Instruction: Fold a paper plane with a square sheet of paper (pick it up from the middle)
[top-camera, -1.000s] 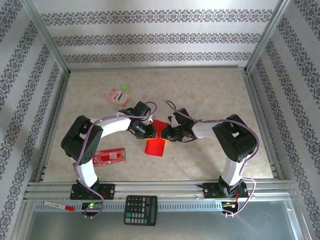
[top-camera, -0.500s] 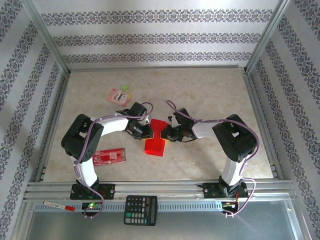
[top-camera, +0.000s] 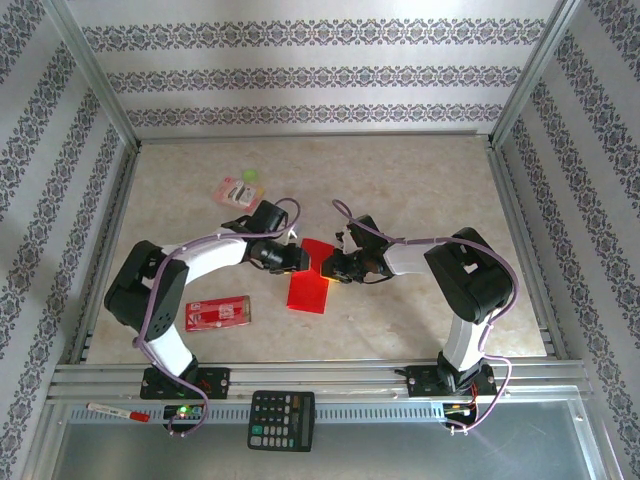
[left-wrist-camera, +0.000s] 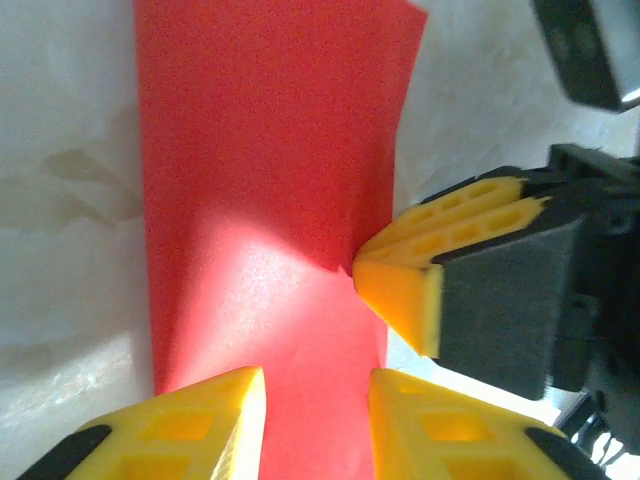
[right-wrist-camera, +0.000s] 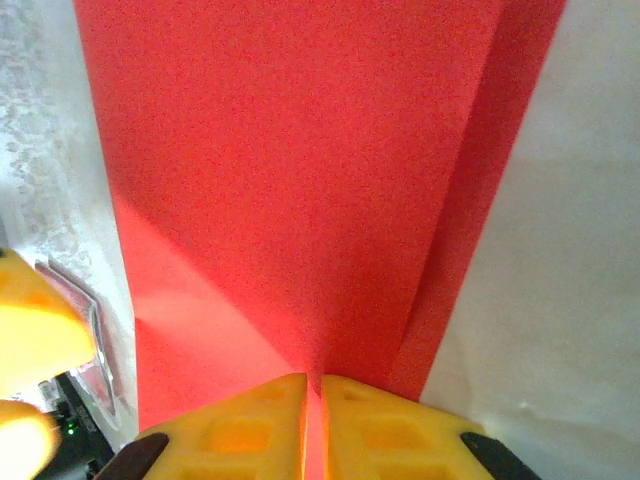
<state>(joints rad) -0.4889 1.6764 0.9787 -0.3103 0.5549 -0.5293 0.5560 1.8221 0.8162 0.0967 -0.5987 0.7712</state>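
the red sheet of paper (top-camera: 309, 287) (a fold is seen along one side) is spread directly ahead of both grippers. its near edge is pinched between the closed fingers of the right gripper (right-wrist-camera: 312, 392). the left gripper (left-wrist-camera: 315, 392) is held open, with paper beneath the gap.

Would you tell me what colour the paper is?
The paper is bright red; the right wrist view shows it best.
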